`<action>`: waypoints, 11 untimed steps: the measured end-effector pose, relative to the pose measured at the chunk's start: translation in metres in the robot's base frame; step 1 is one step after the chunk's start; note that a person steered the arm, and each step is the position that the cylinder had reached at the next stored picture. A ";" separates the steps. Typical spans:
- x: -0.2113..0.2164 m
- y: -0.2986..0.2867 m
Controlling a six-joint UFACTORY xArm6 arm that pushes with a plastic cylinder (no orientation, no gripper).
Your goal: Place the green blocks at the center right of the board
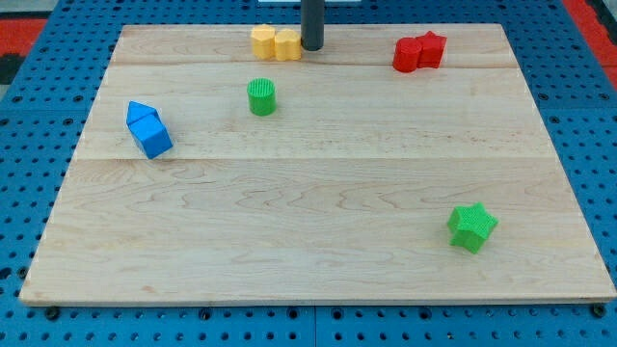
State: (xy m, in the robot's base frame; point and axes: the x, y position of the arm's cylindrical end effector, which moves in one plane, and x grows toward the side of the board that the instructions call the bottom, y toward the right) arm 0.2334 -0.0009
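Observation:
A green cylinder block (261,97) stands at the upper left of centre on the wooden board (318,193). A green star block (471,227) lies at the lower right. My tip (312,46) is near the top edge, just right of two yellow blocks (275,42) and touching or almost touching them. The tip is above and to the right of the green cylinder, apart from it, and far from the green star.
Two red blocks (419,51) sit together at the top right. Two blue blocks (148,129) sit together at the left. A blue pegboard (39,96) surrounds the board.

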 end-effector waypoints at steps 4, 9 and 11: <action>0.000 0.048; 0.086 -0.028; 0.032 -0.068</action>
State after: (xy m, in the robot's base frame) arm 0.2658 -0.0692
